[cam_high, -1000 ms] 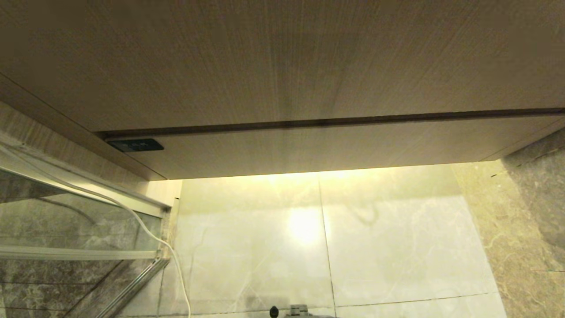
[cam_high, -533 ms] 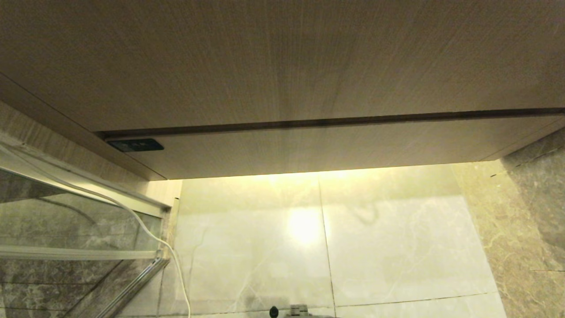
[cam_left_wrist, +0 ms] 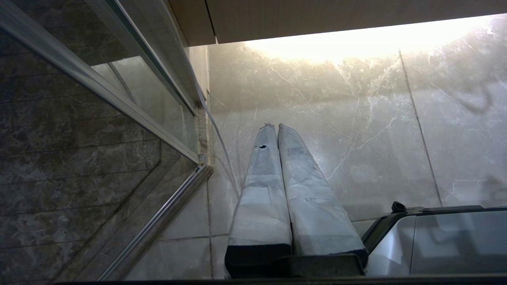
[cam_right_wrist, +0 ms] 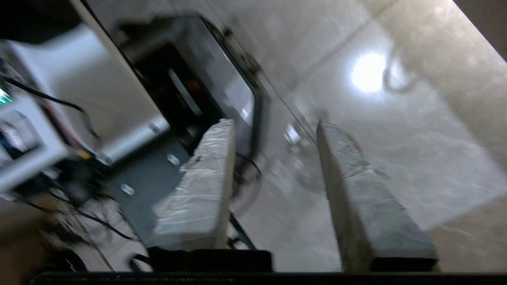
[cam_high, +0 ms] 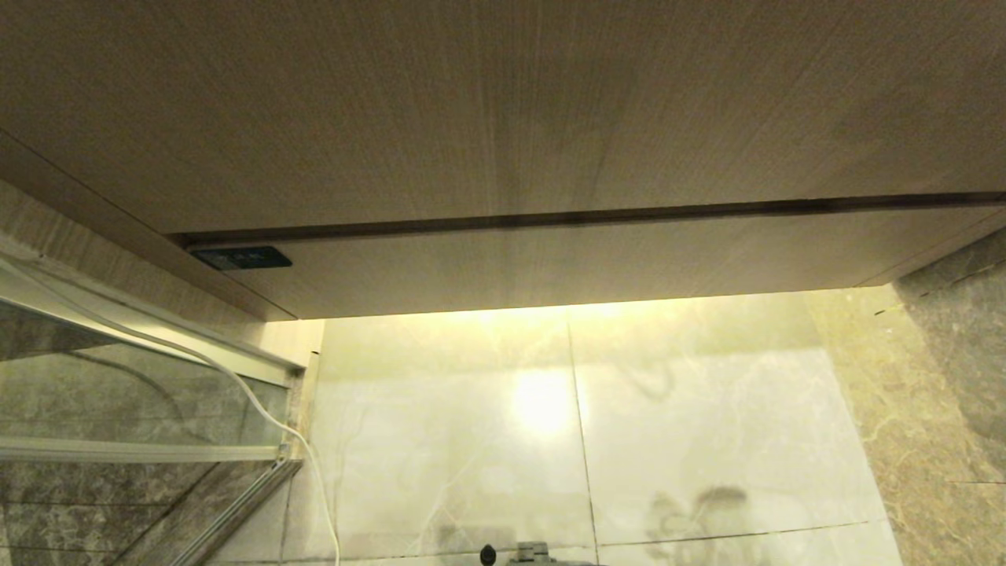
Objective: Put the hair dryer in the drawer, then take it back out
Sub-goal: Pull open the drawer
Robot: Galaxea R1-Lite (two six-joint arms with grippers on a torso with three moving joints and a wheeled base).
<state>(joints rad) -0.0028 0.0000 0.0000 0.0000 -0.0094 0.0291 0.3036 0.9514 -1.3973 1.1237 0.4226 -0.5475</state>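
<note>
Wood-grain drawer [cam_high: 550, 259] closed | right end effector [cam_right_wrist: 273, 130] agape over floor tiles [cam_right_wrist: 396, 158]

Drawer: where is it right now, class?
In the head view the drawer sits shut, spanning the middle, above the lit floor tiles.

Probably a bathroom: marble floor tiles [cam_high: 707, 409], glass shower screen [cam_high: 118, 393], wood-grain vanity cabinet [cam_high: 503, 118] lit along its bottom edge.
</note>
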